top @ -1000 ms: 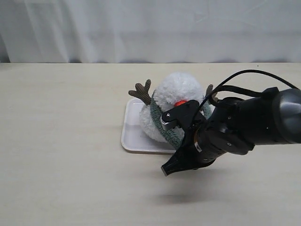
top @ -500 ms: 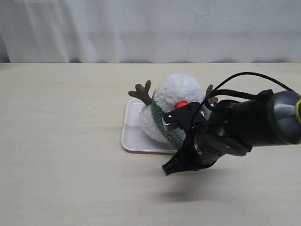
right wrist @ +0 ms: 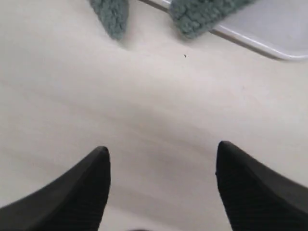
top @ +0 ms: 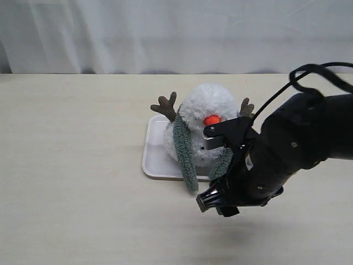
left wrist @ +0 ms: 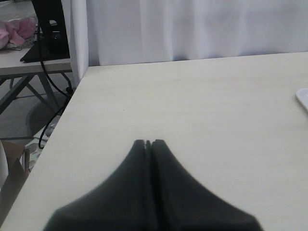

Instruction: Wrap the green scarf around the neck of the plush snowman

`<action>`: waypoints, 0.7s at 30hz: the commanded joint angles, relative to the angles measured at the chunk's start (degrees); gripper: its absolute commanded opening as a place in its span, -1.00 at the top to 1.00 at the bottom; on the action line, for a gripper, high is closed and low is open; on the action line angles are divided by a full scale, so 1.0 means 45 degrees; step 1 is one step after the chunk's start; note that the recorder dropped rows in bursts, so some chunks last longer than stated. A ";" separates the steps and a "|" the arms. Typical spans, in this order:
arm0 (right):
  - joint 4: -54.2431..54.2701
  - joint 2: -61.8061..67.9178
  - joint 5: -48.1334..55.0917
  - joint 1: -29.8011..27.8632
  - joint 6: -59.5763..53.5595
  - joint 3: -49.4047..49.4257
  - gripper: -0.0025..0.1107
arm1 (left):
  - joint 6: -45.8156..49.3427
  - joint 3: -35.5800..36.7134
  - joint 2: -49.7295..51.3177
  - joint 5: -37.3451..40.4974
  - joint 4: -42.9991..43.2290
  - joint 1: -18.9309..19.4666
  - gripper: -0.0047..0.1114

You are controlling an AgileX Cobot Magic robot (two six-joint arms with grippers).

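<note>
The pale wooden table (top: 77, 182) was the largest thing in sight, and a white curtain (top: 165, 33) hung behind the snowman (top: 203, 105). The bulky black right arm (top: 300, 141) reached in just in front of the snowman, on the right side in the exterior view, and hid part of its lower body. The snowman sat upright on a white tray (top: 153, 163), facing the camera. The green scarf (top: 183, 150) lay around the snowman where its head met its body. One end hung down the left of its front and ran past the tray's near rim onto the table. The other end showed below its nose, partly behind the arm. The right gripper (top: 218, 205) hung above the table just in front of the snowman, its jaws spread wide and holding nothing. In the right wrist view both scarf ends lay beyond its fingertips (right wrist: 103, 159), apart from them. The left gripper (left wrist: 148, 143) was clenched tight with nothing between its jaws. It sat over bare table well apart from the snowman, with only a sliver of the tray's rim at the edge of the left wrist view. Two brown twig arms (top: 166, 106) stuck out on either side of the snowman's head, and a small orange-red nose (top: 212, 119) marked its face.
</note>
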 commanded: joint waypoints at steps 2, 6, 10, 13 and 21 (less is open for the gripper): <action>0.0170 -0.2550 0.1132 -0.0009 -0.0199 0.0427 0.12 | -0.0003 0.0026 -0.0029 -0.0401 -0.0169 -0.0028 0.92; 0.0111 -0.5719 0.0659 -0.0009 -0.0199 0.1687 0.57 | -0.0003 0.0026 -0.0029 -0.0401 -0.0169 -0.0028 0.92; -0.0007 -0.8240 0.0321 -0.0009 -0.0293 0.2403 0.82 | -0.0003 0.0026 -0.0029 -0.0401 -0.0169 -0.0028 0.92; -0.0007 -1.0219 0.0209 -0.0009 -0.0342 0.2528 0.88 | -0.0003 0.0026 -0.0029 -0.0401 -0.0169 -0.0028 0.92; -0.0007 -1.3493 0.0348 -0.0009 -0.0342 0.2528 0.88 | -0.0003 0.0026 -0.0029 -0.0401 -0.0169 -0.0028 0.92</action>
